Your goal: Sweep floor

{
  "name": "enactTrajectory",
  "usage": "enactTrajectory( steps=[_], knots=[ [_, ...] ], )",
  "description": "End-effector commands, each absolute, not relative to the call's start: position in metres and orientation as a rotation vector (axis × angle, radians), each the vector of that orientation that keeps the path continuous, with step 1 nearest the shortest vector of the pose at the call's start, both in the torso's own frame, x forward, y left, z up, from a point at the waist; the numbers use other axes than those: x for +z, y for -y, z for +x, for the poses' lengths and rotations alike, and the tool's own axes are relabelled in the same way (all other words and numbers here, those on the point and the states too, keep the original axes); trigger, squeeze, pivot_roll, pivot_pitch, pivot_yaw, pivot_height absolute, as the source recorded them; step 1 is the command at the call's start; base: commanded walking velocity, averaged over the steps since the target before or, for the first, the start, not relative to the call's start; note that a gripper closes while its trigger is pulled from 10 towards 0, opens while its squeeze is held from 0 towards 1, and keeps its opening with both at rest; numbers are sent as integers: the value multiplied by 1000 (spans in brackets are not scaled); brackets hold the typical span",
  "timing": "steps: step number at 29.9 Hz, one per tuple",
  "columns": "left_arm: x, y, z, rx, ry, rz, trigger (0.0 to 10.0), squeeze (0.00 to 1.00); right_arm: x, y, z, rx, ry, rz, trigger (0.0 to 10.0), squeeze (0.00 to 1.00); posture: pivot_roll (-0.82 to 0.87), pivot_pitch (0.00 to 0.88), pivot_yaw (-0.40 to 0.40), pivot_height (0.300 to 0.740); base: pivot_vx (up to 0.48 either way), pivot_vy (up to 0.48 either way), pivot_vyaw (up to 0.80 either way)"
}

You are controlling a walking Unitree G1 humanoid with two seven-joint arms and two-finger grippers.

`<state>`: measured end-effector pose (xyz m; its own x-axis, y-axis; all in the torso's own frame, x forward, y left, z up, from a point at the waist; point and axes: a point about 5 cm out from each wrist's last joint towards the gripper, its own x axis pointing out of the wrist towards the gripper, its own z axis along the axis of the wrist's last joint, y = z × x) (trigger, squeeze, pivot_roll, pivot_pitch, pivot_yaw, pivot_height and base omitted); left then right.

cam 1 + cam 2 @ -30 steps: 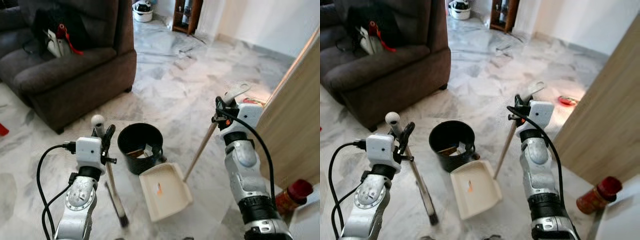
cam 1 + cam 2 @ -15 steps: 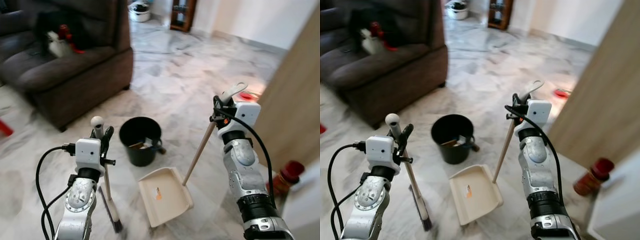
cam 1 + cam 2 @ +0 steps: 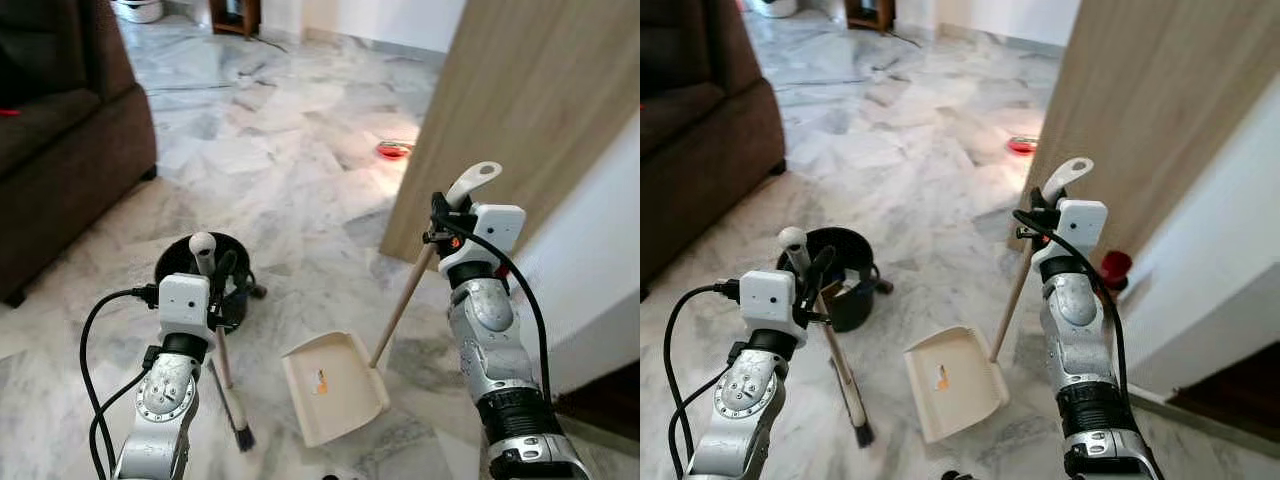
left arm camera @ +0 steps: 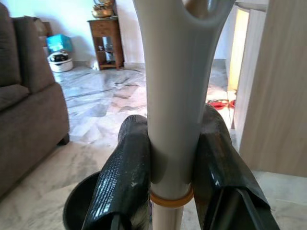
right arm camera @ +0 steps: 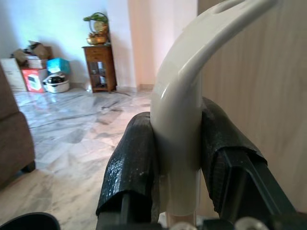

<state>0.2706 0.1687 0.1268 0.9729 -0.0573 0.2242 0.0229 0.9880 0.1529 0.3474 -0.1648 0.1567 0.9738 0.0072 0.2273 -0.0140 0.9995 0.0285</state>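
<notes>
My left gripper (image 3: 212, 276) is shut on the upper handle of a small broom (image 3: 222, 357) that stands nearly upright, its dark bristles (image 3: 241, 435) on the marble floor. The white handle (image 4: 175, 96) sits clamped between the black fingers (image 4: 124, 177). My right gripper (image 3: 440, 222) is shut on the white grip of a long-handled cream dustpan (image 3: 333, 385); its wooden pole (image 3: 400, 307) slants down to the pan, which lies on the floor between my arms with a small orange scrap (image 3: 320, 379) in it. The curved grip (image 5: 184, 110) is held between the pads (image 5: 129, 163).
A black bucket (image 3: 185, 262) with rubbish inside stands on the floor just behind the broom. A brown sofa (image 3: 60, 150) is at the left. A wooden panel (image 3: 520, 100) and white wall rise close on the right. A red jar (image 3: 1114, 268) sits by the panel.
The whole view has swung to the right: the sofa has slid off to the left and the wooden panel now looms on the right. Both grippers still hold broom and dustpan as before.
</notes>
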Motion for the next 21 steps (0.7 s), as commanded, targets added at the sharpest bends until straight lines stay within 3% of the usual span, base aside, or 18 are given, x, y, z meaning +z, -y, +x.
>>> enactTrajectory(
  steps=[1, 6, 13, 18, 21],
  knots=[
    [132, -169, 270, -34, 243, 147, 10000, 0, 162, 165, 349, 2, 250, 34, 10000, 0, -49, 112, -48, 740, 0, 0, -800],
    [133, -169, 272, -36, 247, 149, 10000, 0, 163, 165, 350, 0, 254, 36, 10000, 0, -47, 96, -46, 740, 0, 423, -800],
    [133, -168, 272, -43, 244, 148, 10000, 0, 164, 165, 352, -3, 256, 33, 10000, 0, -42, 91, -47, 740, 0, 0, -800],
    [134, -167, 273, -45, 247, 147, 10000, 0, 165, 165, 353, -9, 256, 30, 10000, 0, -41, 105, -49, 740, 0, 380, -800],
    [133, -167, 272, -42, 241, 147, 10000, 0, 166, 165, 354, -10, 256, 27, 10000, 0, -42, 107, -50, 740, 0, 0, -800]
  ],
)
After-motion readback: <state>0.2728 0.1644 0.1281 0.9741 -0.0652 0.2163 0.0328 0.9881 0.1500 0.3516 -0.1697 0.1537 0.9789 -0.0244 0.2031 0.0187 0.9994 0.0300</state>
